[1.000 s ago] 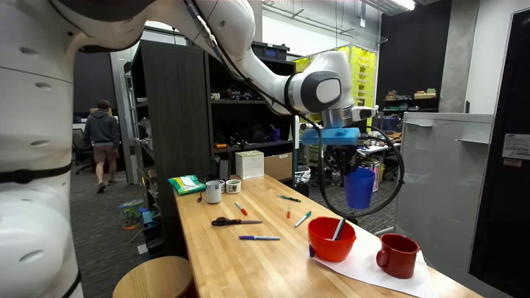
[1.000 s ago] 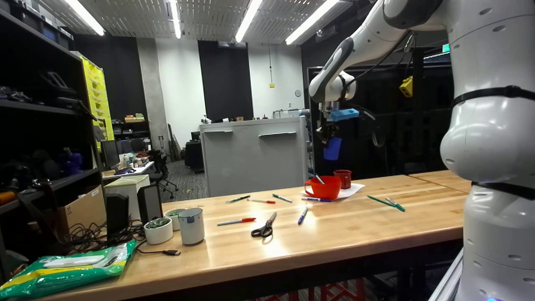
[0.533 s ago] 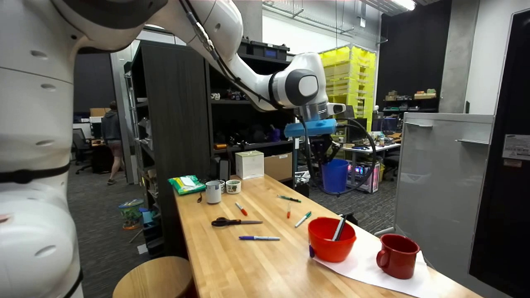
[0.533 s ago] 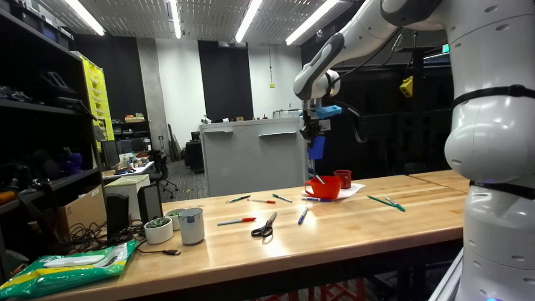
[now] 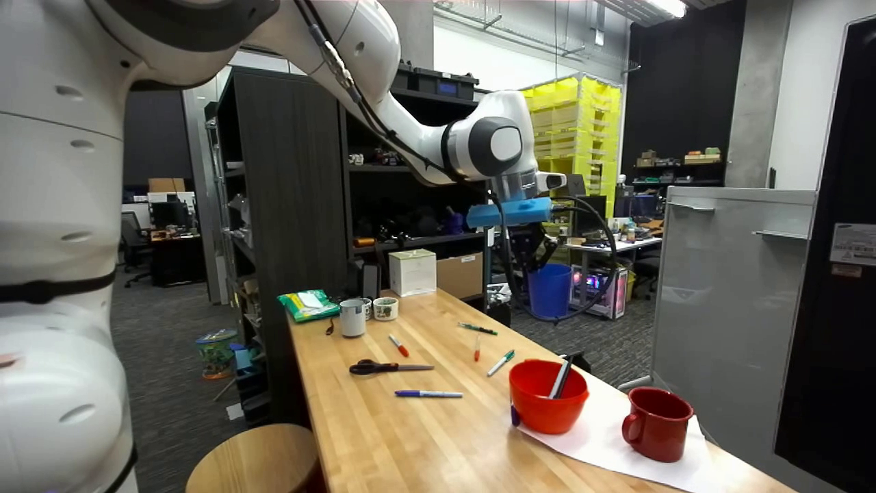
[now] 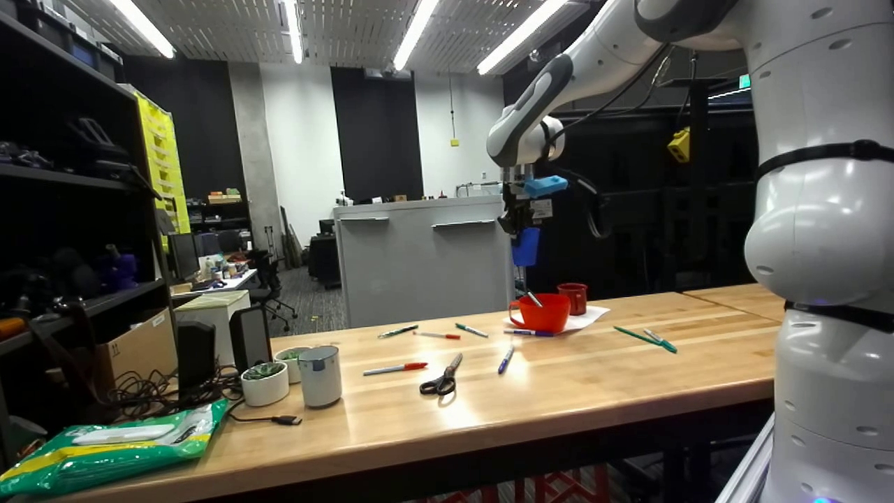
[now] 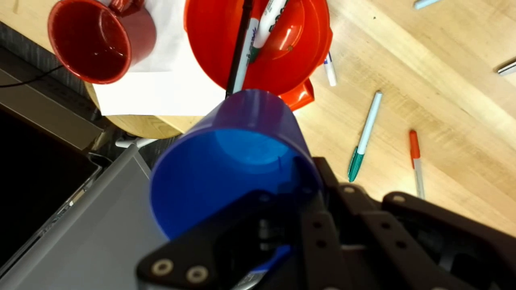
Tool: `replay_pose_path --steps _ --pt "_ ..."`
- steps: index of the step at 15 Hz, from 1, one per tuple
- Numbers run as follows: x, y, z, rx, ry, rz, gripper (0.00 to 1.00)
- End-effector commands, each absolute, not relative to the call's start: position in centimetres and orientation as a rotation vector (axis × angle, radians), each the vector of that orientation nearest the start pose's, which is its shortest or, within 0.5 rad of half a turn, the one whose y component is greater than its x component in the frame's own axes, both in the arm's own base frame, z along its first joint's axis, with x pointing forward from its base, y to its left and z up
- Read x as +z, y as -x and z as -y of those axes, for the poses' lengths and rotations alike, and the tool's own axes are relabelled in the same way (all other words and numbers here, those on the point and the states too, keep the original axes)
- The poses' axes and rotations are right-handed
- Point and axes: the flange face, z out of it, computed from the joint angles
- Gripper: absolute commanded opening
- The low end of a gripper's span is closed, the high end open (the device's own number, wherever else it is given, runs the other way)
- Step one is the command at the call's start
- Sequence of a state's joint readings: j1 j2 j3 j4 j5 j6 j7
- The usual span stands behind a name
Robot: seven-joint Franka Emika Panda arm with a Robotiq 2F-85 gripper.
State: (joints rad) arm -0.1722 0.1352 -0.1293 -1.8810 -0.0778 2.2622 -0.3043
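My gripper is shut on the rim of a blue cup, one finger inside the wall and one outside. In both exterior views the cup hangs in the air under the gripper, well above the table height. The wrist view looks into its mouth, and no loose object shows inside; part of the interior is hidden by the dark fingers. Beyond the cup lies a red bowl with a handle, holding markers. A dark red mug stands beside the bowl on white paper.
Several pens lie about the wooden table, among them a green-capped pen and a purple marker. Scissors, a grey-white mug, small plant pots and a green packet are farther along. A grey cabinet stands behind.
The arm has moved left in both exterior views, carrying the blue cup with it, and has slowed in the last half second. The grip is unchanged. A person in the background has walked out of sight.
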Motion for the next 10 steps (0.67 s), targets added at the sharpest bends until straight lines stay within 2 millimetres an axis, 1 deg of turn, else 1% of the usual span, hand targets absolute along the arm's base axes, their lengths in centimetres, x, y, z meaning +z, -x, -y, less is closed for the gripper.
replay_pose_path --steps 1,5,6,8,10 --pt "46.3 -59.1 18.2 -0.346 3.274 0.082 0.05" --pt "46.3 -59.1 18.1 -0.345 3.274 0.084 0.05" --pt "46.3 -59.1 18.1 -0.345 3.274 0.084 0.01" --pt "46.2 -60.2 16.8 -0.344 3.274 0.134 0.01" --pt "46.2 -61.3 15.0 -0.341 3.269 0.193 0.01"
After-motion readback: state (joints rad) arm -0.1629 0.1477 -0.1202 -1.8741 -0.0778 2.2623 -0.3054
